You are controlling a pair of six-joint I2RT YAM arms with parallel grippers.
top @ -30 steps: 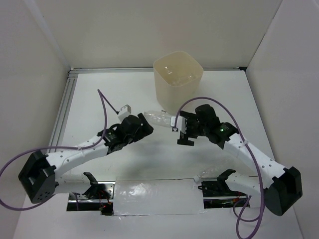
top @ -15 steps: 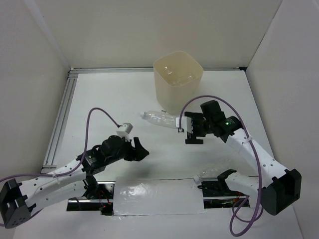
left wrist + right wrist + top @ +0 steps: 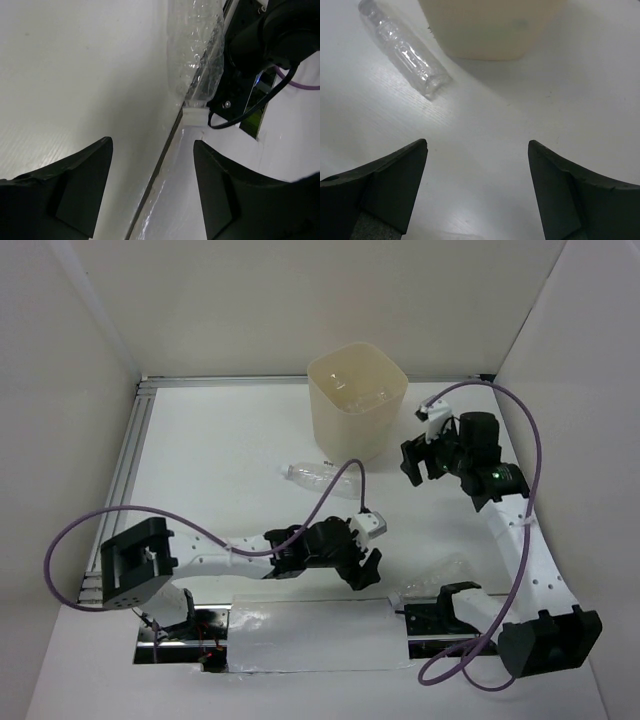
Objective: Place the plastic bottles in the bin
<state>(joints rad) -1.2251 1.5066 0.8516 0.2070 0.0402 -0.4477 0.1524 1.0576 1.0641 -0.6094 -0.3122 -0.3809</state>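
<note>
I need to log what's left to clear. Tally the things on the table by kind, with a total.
Clear bottles: 2 (bottle by bin; bottle by right base)
Bin: 1
Total: 3
What lies inside the bin cannot be made out.

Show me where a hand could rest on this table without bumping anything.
Widest bare patch: far left of the table, between the side rail, the bin and the lying bottle. Crowded: the near middle, where the left arm stretches toward a second bottle.
</note>
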